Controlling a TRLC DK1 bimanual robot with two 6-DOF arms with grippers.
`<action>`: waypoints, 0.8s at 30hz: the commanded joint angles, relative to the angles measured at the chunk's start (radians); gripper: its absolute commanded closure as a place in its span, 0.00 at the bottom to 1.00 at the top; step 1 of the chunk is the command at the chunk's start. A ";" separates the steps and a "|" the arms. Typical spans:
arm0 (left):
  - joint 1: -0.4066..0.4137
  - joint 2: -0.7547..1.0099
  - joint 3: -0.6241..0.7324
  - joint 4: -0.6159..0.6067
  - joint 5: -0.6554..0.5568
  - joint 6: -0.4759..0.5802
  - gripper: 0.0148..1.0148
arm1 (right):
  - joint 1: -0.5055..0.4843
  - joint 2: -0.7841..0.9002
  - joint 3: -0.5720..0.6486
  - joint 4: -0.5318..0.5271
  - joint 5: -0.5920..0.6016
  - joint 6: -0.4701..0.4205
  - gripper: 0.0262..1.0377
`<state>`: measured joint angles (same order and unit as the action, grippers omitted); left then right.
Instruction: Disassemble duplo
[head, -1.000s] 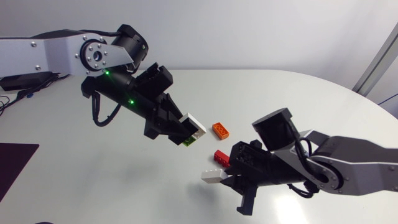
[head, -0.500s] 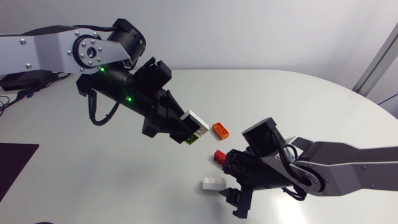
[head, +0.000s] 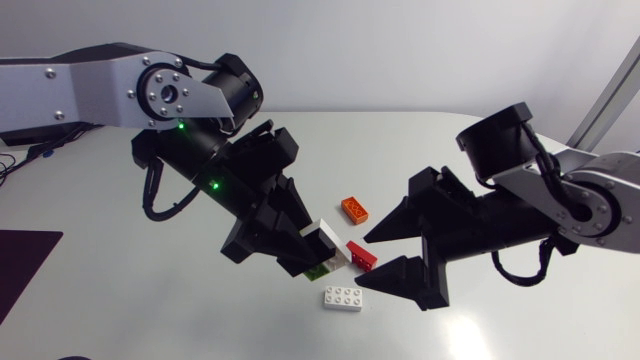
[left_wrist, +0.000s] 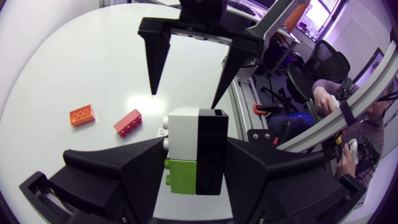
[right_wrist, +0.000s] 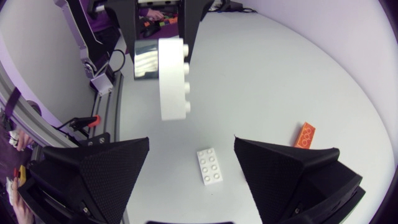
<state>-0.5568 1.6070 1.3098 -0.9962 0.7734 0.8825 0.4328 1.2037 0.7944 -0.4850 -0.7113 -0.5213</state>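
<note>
My left gripper (head: 318, 256) is shut on a small stack (head: 322, 252) of a white, a black and a green brick, held above the table's middle. In the left wrist view the stack (left_wrist: 186, 137) sits between the fingers. My right gripper (head: 386, 256) stands open just right of the stack, its fingers pointing at it and not touching it. In the right wrist view the stack's white brick (right_wrist: 173, 78) hangs ahead of the open right gripper (right_wrist: 191, 142). A loose white brick (head: 342, 298) lies on the table below both grippers, also seen as the white brick (right_wrist: 210, 166).
A red brick (head: 362, 256) lies on the table between the two grippers, and an orange brick (head: 354, 209) lies a little farther back. The same red brick (left_wrist: 127, 122) and orange brick (left_wrist: 82, 115) show in the left wrist view.
My right gripper let go of the white brick, which now lies on the table, opened wide, rose and turned toward the stack. My left arm brought the stack nearer and to the right.
</note>
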 joint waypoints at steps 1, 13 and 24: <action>-0.017 0.008 0.045 -0.025 0.020 0.049 0.59 | -0.012 -0.001 0.046 -0.058 -0.060 -0.016 0.04; -0.068 0.024 0.088 -0.058 0.024 0.061 0.59 | 0.038 0.053 0.091 -0.106 -0.125 -0.014 0.04; -0.086 0.039 0.103 -0.064 0.027 0.058 0.59 | 0.075 0.071 0.072 -0.072 -0.117 0.003 0.32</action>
<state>-0.6353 1.6272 1.3861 -1.0443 0.7830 0.9203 0.4984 1.2545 0.8745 -0.5682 -0.8303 -0.5205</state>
